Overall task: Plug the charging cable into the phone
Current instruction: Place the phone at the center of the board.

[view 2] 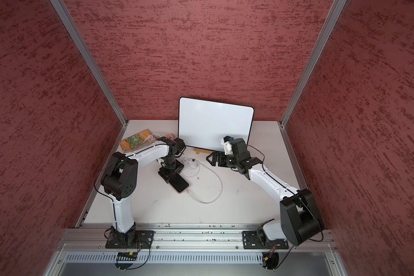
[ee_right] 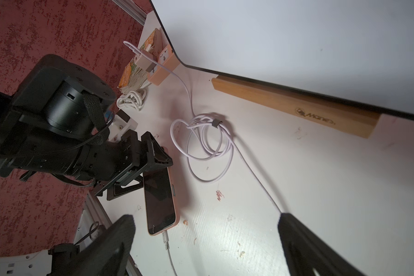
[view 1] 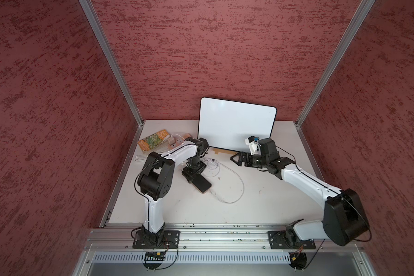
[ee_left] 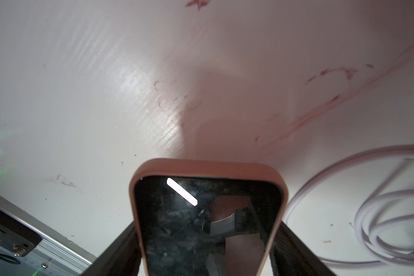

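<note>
Flat, black-screened, tan-rimmed phone (view 1: 202, 185) is lying face up on the white tabletop (view 1: 273, 208), left of centre, angled with one short end pointing toward the front rail. Long thin white charging cable (view 1: 242, 188) is meeting that near short end. Its small silvery connector tip (ee_right: 165, 240) is sitting right against the edge, in line with the phone. Looks seated, can't tell how deep. From there the cable is arcing wide to the right across the table. It's then running back into a loose coil (ee_right: 208, 141) pinched by a grey tie, just beside the phone's far end. After that it's heading to the white charger block (ee_right: 145, 61) sitting in a tan power strip (ee_right: 163, 69) at the back left.

Left gripper (view 1: 193, 177) is reaching down over the phone's far end, jaws clamping its two long sides. In the left wrist view a black finger (ee_left: 120, 251) is pressing against each side of the case. Right gripper (view 1: 233, 159) is hovering above the table to the right of the coil, jaws spread wide, holding nothing.

Behind: large white board with a black rim (view 1: 237, 124) is standing in front of the red textured wall, resting in a wooden slat stand (ee_right: 296, 105). Thicker bundled white cord (ee_right: 132, 100) and an orange-and-green printed book (view 1: 151, 142) are lying by the power strip.
</note>
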